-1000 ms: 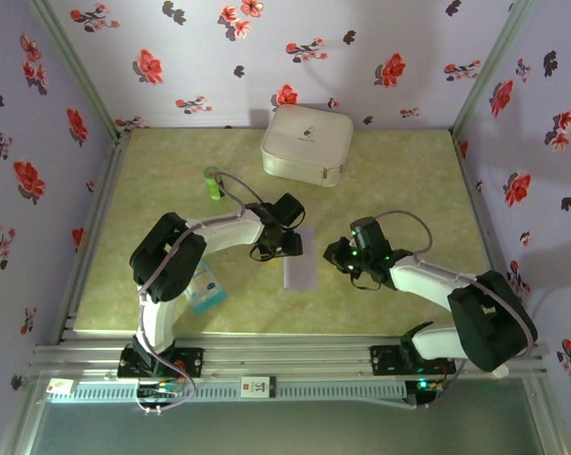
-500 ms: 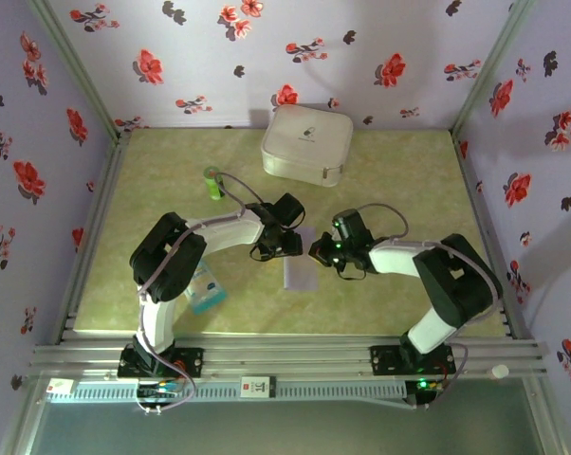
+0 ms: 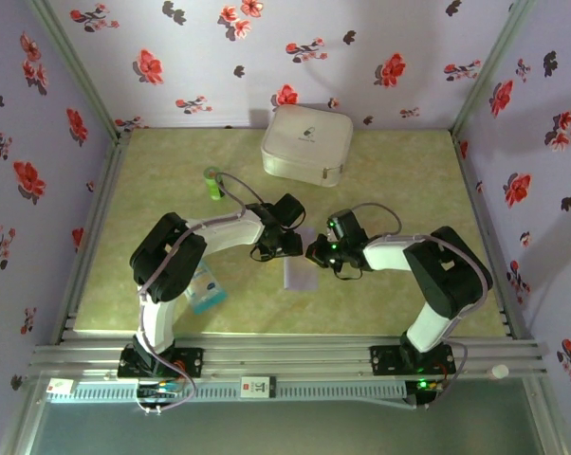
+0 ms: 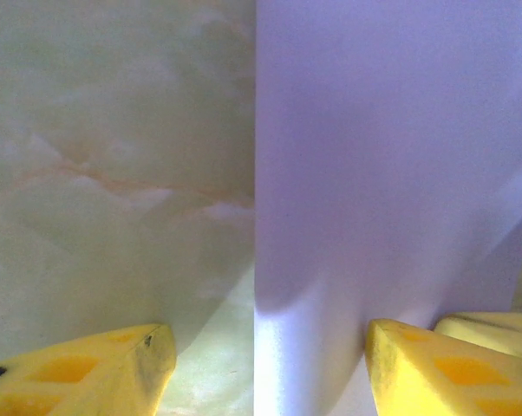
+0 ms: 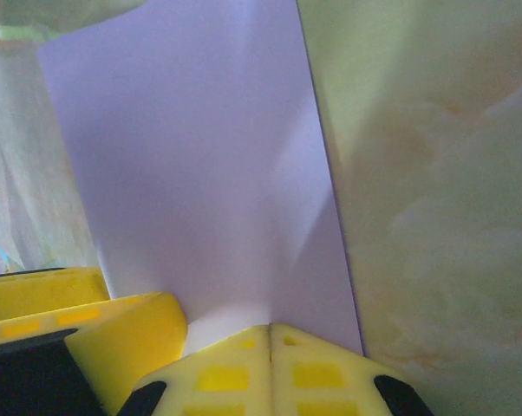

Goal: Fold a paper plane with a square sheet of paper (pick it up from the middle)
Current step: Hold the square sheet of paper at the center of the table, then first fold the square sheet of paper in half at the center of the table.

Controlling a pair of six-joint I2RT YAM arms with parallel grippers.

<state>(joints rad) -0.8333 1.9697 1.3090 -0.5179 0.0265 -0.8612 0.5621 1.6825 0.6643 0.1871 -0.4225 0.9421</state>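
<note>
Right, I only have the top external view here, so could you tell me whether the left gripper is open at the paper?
Observer: Yes. The left wrist view shows the left gripper open, with one edge of the square sheet of paper running between its fingers.
Operator: Thank you. And is the right gripper closed?
Observer: It is. The right wrist view shows the right gripper shut, fingertips pressed together and touching the sheet.
Operator: Does the paper lie flat there?
Observer: Not quite. Faint creases fan out across the sheet from those fingertips.
</note>
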